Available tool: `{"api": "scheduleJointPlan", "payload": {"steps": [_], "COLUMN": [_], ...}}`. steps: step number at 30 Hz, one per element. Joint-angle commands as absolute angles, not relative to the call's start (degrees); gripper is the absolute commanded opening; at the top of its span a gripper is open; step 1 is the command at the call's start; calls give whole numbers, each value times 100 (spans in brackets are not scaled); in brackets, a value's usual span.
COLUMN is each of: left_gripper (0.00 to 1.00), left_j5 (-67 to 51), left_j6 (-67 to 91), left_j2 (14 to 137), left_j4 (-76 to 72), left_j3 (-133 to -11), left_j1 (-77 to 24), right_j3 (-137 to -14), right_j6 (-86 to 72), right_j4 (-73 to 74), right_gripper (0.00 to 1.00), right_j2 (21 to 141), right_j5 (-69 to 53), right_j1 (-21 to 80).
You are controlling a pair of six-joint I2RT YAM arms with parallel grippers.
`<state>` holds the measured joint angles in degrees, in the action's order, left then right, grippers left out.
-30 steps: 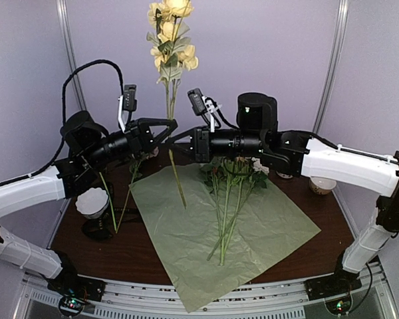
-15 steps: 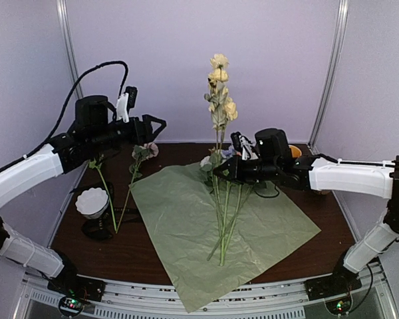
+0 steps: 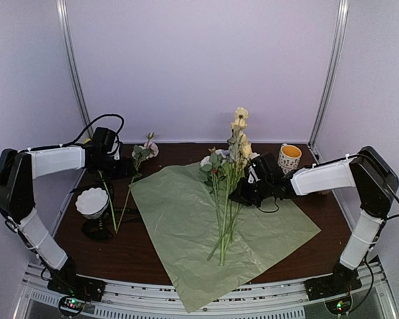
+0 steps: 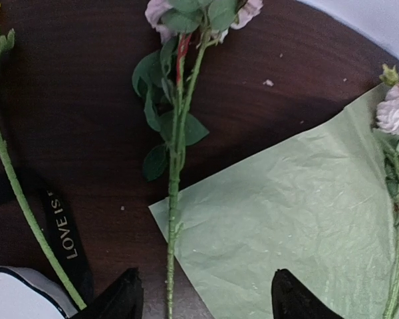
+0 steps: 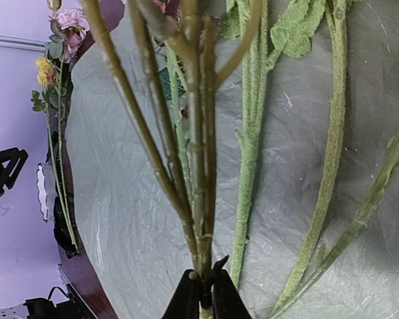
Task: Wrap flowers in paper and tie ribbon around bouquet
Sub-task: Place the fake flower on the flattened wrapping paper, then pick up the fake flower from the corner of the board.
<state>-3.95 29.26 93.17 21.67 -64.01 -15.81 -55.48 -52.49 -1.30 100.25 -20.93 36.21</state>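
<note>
The pale green paper (image 3: 186, 232) lies flat and crinkled on the dark table. Several flowers (image 3: 223, 212) lie on it, stems toward me. My right gripper (image 3: 243, 193) is low over the paper, shut on the stem (image 5: 199, 199) of a yellow-blossomed spray (image 3: 240, 139) that stands upright. My left gripper (image 4: 206, 299) is open above the paper's left corner (image 4: 186, 219), with a pink flower's stem (image 4: 174, 179) lying below its jaws. In the top view it (image 3: 123, 167) is at the far left. The black lettered ribbon (image 4: 61, 229) lies beside a second loose stem (image 4: 16, 193). The flowers on the paper form a loose bouquet.
A white scalloped dish (image 3: 92, 201) on a dark stand sits at the left. An orange-lined mug (image 3: 289, 157) stands at the back right. Two loose flowers (image 3: 128, 196) lie on the table left of the paper. Purple walls close in the back and sides.
My left gripper opened and let go of the yellow spray, then drew back left and down. My right gripper carried the spray right and down onto the paper.
</note>
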Motion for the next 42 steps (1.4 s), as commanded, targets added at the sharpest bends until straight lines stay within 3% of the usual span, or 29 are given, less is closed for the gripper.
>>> {"api": "scheduleJointPlan", "payload": {"steps": [1, 3, 6, 11, 17, 19, 28, 34, 42], "left_gripper": [66, 58, 55, 47, 7, 0, 0, 0, 0], "left_j5": [-588, -545, -533, -381, -342, -245, 126, -1128, -2345], "left_j6": [2791, 2718, 2655, 2574, 2564, 2579, 2684, 2459, 1846], "left_j2": [9876, 10105, 10358, 10735, 10975, 10888, 9396, 7630, 6461], "left_j4": [2199, 2205, 2206, 2270, 2347, 2351, 2119, 493, -973], "left_j3": [-6453, -6518, -6594, -6733, -6785, -6739, -6360, -5645, -5560], "left_j1": [-1382, -1378, -1380, -1371, -1369, -1371, -1376, -1655, -3265], "right_j3": [-5483, -5462, -5449, -5500, -5506, -5515, -5730, -5905, -6714], "right_j6": [-5419, -5387, -5206, -4878, -4698, -4644, -4240, -3638, -3172], "right_j4": [-464, -403, -137, 284, 476, 543, 888, 320, -1099], "right_gripper": [14, 18, 24, 26, 27, 27, 27, 27, 31], "right_j2": [10182, 10174, 10030, 9658, 9298, 9197, 8588, 8017, 7916], "right_j5": [-1974, -1946, -1772, -1523, -1446, -1421, -1289, -1769, -2753], "right_j1": [3543, 3542, 3542, 3552, 3551, 3551, 3572, 3776, 4619]}}
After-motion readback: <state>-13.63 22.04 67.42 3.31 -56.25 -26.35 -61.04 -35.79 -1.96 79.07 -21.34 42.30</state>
